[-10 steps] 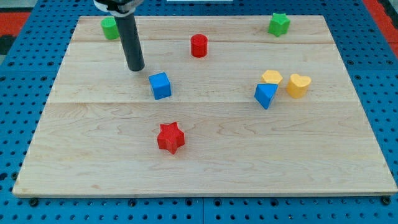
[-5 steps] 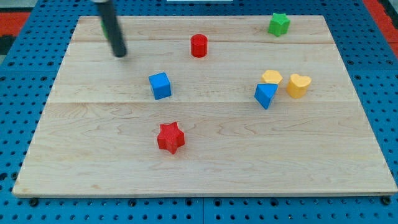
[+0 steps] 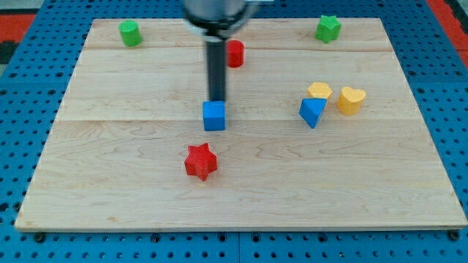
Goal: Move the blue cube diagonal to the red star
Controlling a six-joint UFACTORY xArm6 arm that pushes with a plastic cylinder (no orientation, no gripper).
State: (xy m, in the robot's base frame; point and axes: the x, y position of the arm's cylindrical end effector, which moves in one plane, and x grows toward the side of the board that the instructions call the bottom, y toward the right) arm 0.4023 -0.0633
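Tip position: my tip (image 3: pixel 216 99) is placed at the frame's centre, directly at the upper face of the blue cube (image 3: pixel 214 115), touching or just short of it
End piece: a plain rod is fitted; no jaws are present, so nothing is clasped
Blue cube: located just below the tip, above and slightly right of the red star (image 3: pixel 200 161), near it but apart
Key relation: the cube lies straight down-frame from the tip, so a push from here is judged to send it toward the star's right side
Diagonal status: judged roughly met, upper right of the star
Surface: a flat wooden board (image 3: pixel 110 183), bare around the cube
Room: the red cylinder (image 3: pixel 235 53) sits behind the rod; the blue triangular block (image 3: pixel 312 112) is well apart at right
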